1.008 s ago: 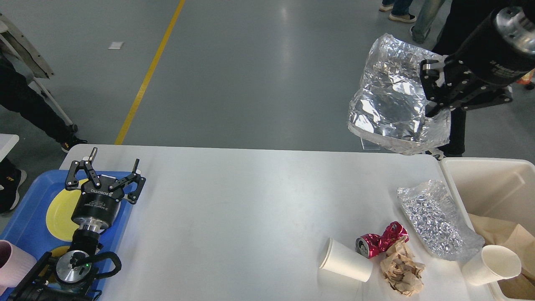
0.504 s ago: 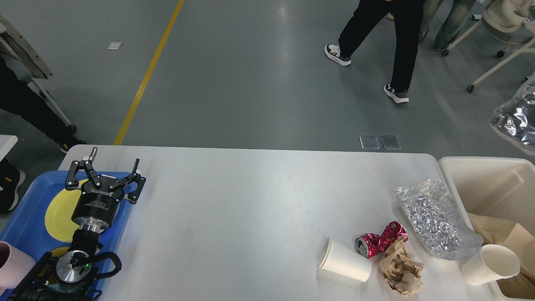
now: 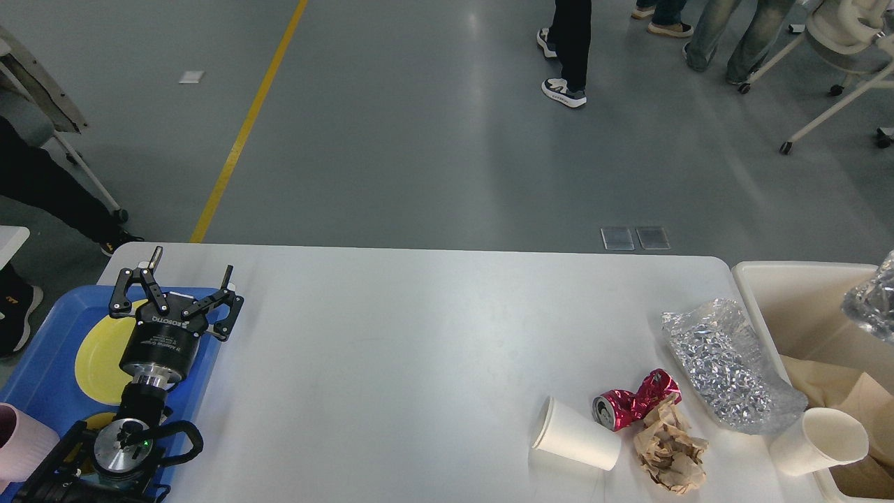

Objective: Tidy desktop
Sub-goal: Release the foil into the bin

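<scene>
Head view: left hand [image 3: 183, 279] hangs with fingers spread, holding nothing, over a blue tray [image 3: 42, 363]; the white desk [image 3: 419, 349] stretches to its right, with litter far off.

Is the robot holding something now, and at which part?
The left gripper hangs open over the blue tray, holding nothing. The right gripper is out of view, so its hold cannot be told.
</scene>
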